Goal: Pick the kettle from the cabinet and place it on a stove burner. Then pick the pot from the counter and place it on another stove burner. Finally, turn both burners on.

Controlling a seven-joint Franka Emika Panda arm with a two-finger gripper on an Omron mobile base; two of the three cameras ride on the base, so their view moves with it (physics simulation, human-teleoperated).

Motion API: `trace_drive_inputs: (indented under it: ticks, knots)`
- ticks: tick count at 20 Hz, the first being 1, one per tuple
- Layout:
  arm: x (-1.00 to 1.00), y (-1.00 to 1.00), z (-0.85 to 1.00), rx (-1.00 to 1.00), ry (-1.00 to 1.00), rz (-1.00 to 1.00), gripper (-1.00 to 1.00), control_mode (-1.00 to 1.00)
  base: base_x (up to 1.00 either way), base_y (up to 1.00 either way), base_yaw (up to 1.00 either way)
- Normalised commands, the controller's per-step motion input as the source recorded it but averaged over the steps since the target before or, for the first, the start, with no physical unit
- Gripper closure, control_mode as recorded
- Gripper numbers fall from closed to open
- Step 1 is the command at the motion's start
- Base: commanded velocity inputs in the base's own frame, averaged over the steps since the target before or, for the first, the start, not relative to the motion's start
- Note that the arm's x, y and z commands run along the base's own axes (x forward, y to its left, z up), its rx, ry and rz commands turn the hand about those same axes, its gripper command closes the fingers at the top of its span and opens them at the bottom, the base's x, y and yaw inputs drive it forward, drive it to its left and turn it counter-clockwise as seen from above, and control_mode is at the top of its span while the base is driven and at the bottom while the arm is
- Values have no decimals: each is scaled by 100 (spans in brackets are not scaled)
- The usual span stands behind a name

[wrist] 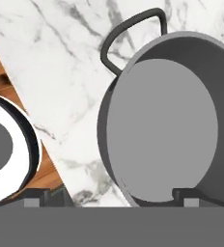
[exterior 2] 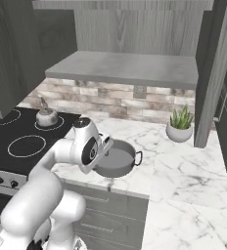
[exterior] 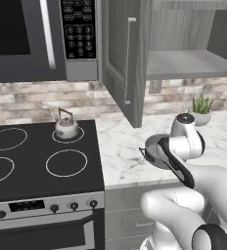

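In the hand view, I see my two-finger gripper [wrist: 111,195] spread as wide as it goes and holding nothing. One dark fingertip [wrist: 34,197] sits at 7 o'clock of that view past the edge of the white grey-veined marble counter [wrist: 65,72]; the other sits at 5 o'clock inside the rim of the wide shallow grey metal pot [wrist: 162,130]. The near wall of the pot lies between the two tips, though I cannot tell whether either tip touches it. One dark loop handle [wrist: 128,34] of the pot points toward 12 o'clock.

From the right base view, the pot [exterior 2: 116,158] rests on the counter [exterior 2: 184,166] near its front edge, with the white arm's wrist just above its left rim.

From the left base view, the black glass cooktop [exterior: 37,161] lies at 9 o'clock of the pot. The small rounded silver-grey kettle with the tall arched brown handle [exterior: 66,126] stands upright on the smallest white ring burner [exterior: 68,135], at the cooktop's rear right. A larger ring burner [exterior: 66,163] sits in front of it with nothing on it.

The grey wood-grain wall cabinet [exterior: 193,63] hangs at 12 o'clock above the counter, its panelled door [exterior: 123,58] swung open. A small potted green plant in a white bowl [exterior: 201,111] stands on the counter by the brick wall.
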Motion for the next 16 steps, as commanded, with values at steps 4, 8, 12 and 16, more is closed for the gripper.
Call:
trace_drive_inputs:
  ticks: [4,8,12,16]
  knots:
    - [21,9,-34,0,2,-3,-100,-100,0,0,0]
    - [19,5,-32,0,2,-2,-100,-100,0,0,0]
    - [19,0,-28,0,1,-1,-100,-100,0,0,0]
    - [18,0,-24,1,2,0,-100,-100,0,0,0]
